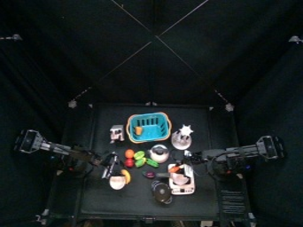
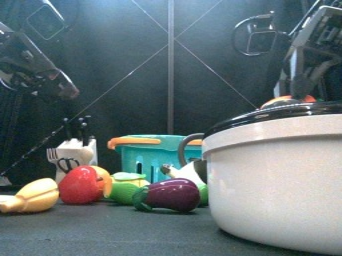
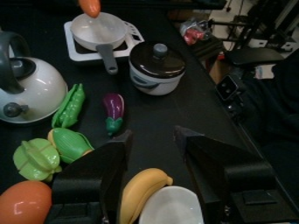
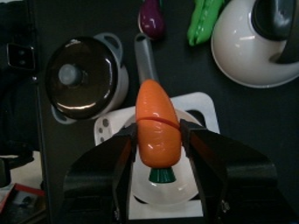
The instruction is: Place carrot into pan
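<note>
The orange carrot (image 4: pixel 158 122) sits upright between the jaws of my right gripper (image 4: pixel 160 150), which is shut on it, green tip toward the wrist. Directly beneath it lies the white pan (image 4: pixel 176 194), its long handle (image 4: pixel 146 61) pointing away, resting on a white board (image 4: pixel 208 109). From the left wrist view the carrot (image 3: pixel 90 7) hangs just over the pan (image 3: pixel 100 33). In the front view only the carrot's tip (image 2: pixel 287 100) shows above the pot's lid. My left gripper (image 3: pixel 158 171) stands open over the fruit, holding nothing.
A white pot with a black lid (image 4: pixel 82 77) stands beside the pan. Near the pan are a white kettle (image 3: pixel 26 83), an eggplant (image 3: pixel 114 109), a green pod (image 3: pixel 70 103), a banana (image 3: pixel 140 191) and a tomato (image 2: pixel 80 185). A blue basket (image 1: pixel 149 127) sits at the back.
</note>
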Available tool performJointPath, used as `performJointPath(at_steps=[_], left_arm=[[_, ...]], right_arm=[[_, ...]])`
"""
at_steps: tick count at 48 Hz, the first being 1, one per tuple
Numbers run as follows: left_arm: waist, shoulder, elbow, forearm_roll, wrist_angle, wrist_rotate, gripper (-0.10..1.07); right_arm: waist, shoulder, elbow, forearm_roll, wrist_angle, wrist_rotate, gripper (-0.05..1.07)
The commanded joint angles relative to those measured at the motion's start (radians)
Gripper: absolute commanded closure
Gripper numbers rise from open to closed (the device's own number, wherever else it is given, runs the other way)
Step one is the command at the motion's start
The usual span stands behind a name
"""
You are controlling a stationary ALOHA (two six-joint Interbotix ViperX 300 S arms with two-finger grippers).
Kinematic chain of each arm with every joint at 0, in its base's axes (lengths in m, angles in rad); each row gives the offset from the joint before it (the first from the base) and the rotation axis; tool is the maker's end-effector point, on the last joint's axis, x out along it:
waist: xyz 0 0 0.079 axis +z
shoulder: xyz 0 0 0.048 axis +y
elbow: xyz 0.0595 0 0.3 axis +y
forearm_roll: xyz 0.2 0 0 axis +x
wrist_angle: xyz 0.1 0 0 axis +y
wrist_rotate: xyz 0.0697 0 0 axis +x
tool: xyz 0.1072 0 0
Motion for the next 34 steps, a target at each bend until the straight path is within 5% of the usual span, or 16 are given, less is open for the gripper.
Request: performJointPath(at_steps=[1, 20, 34], left_arm=[[0.000, -0.028, 0.014, -0.026, -0.035, 0.032, 0.15], [0.009, -0.133, 0.110, -0.215, -0.060, 0.117, 0.15], [0.008, -0.133, 0.110, -0.247, -0.060, 0.147, 0.15]], right_arm=[[-0.002, -0.031, 0.021, 0.014, -0.005, 0.002, 0.52], [-0.017, -0.031, 0.104, 0.025, -0.011, 0.000, 0.50], [-0.017, 0.005, 0.115, 0.023, -0.038, -0.002, 0.27]])
